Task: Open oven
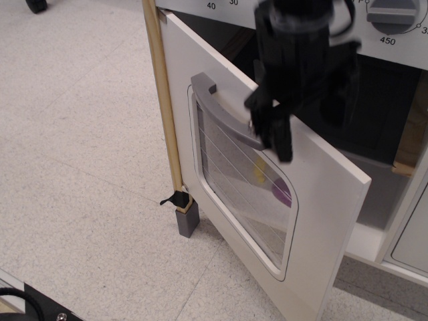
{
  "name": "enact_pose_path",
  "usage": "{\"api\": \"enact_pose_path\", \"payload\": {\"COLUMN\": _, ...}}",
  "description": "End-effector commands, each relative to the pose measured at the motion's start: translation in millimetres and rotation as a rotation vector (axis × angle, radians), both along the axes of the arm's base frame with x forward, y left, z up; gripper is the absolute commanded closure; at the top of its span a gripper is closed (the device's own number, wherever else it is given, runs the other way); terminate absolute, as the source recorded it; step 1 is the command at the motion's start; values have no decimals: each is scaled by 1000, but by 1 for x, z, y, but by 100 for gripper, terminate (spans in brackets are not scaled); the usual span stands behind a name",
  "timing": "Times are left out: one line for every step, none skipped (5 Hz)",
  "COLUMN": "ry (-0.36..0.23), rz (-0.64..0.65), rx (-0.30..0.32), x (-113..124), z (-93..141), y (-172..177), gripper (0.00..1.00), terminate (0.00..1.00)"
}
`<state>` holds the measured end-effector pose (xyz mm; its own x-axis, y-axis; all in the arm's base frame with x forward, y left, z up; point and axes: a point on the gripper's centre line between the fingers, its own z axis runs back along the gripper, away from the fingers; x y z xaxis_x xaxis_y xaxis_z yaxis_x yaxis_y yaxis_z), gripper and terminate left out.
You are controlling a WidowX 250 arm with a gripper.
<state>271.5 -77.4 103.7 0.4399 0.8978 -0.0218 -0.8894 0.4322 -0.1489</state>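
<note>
The white oven fills the right side, and its door [321,200] stands swung out, hinged on the left. The door has a wired rounded window [237,180] and a grey bar handle [221,107]. The dark cavity [381,114] is exposed behind it. The grey temperature dial [391,15] sits at the top right. My black gripper [311,134] hangs open and empty in front of the cavity, over the door's upper free edge, to the right of the handle and not gripping it.
A wooden post [162,100] with a grey foot [187,219] and black tape stands at the hinge side. Yellow and purple items [281,192] show through the window. A plain white panel [413,241] is at the lower right. Speckled floor [80,167] lies on the left.
</note>
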Motion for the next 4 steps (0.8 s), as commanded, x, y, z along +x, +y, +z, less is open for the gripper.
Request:
{"api": "enact_pose_path", "payload": {"ry": -20, "rz": -53, "rx": 14, "x": -13, "z": -8, "y": 24, "gripper": 0, "terminate": 0}}
{"api": "enact_pose_path", "payload": {"ry": 12, "rz": -106, "rx": 24, "x": -28, "z": -5, "y": 36, "gripper": 0, "terminate": 0}}
{"api": "enact_pose_path", "payload": {"ry": 22, "rz": -225, "rx": 68, "x": -43, "z": -7, "y": 54, "gripper": 0, "terminate": 0}}
{"api": "enact_pose_path", "payload": {"ry": 58, "rz": -399, "rx": 184, "x": -57, "z": -13, "y": 83, "gripper": 0, "terminate": 0}}
